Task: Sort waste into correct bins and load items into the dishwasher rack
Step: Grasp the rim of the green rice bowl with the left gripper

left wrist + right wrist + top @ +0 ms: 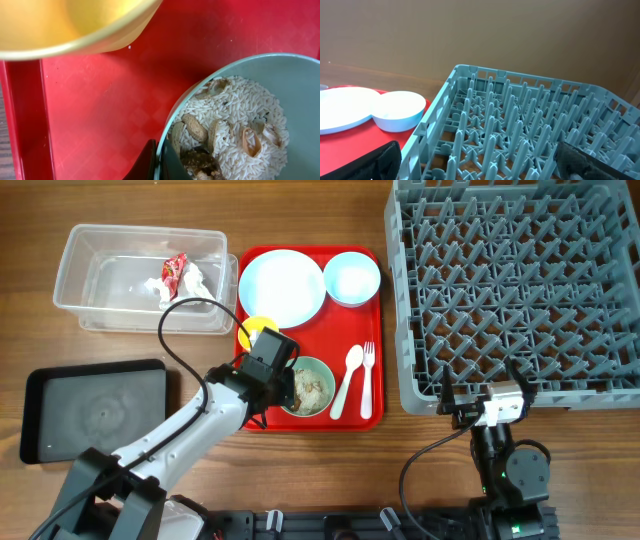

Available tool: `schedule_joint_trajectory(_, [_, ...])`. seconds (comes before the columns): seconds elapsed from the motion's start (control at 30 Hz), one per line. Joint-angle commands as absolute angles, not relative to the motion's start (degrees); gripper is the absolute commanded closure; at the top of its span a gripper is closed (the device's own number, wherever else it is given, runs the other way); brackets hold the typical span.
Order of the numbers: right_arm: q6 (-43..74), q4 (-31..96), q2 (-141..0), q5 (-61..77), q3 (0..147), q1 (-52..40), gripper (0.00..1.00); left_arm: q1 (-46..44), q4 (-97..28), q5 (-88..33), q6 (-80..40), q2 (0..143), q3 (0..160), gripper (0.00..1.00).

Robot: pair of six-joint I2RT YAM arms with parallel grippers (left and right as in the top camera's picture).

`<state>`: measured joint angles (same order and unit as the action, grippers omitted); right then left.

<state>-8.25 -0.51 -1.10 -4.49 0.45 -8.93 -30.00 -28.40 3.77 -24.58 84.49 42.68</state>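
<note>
My left gripper (280,385) is shut on the left rim of the pale green bowl (312,387), one finger inside and one outside (160,165). The bowl (280,75) holds beige-white food scraps (235,125). The yellow cup (258,328) stands just behind it. The pale blue plate (282,285), pale blue bowl (352,278), white spoon (347,380) and fork (368,375) lie on the red serving tray (375,310). The red wrapper (175,270) and white napkin (195,283) lie in the clear tub (95,320). My right gripper (487,395) is open and empty at the front edge of the grey rack (520,290).
The flat black tray (95,410) lies at the front left, beside my left arm. A black cable loops from the left arm over the tub's near edge. The right wrist view looks across the rack's pegs (520,130) toward the blue bowl (397,112).
</note>
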Motion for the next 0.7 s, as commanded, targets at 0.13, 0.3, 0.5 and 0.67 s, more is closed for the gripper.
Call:
schedule_joint_trajectory(0.13, [-8.9, -0.8, -0.6, -3.7, 0.4, -9.1, 0.00, -27.4, -30.6, 3.7, -26.7, 75.9, 42.9, 0.96])
schedule_joint_trajectory(0.3, [-8.9, -0.8, -0.6, -3.7, 0.4, -9.1, 0.00, -24.6, -33.7, 3.7, -26.6, 70.0, 42.9, 0.96])
schedule_joint_trajectory(0.5, [-8.9, -0.8, -0.6, -3.7, 0.4, -9.1, 0.00, -23.2, -36.1, 3.3, -26.6, 64.6, 42.9, 0.96])
schedule_joint_trajectory(0.67, [-8.9, -0.8, -0.6, -3.7, 0.4, -9.1, 0.00, -22.1, -39.3, 4.6, -26.2, 59.1, 43.9, 0.96])
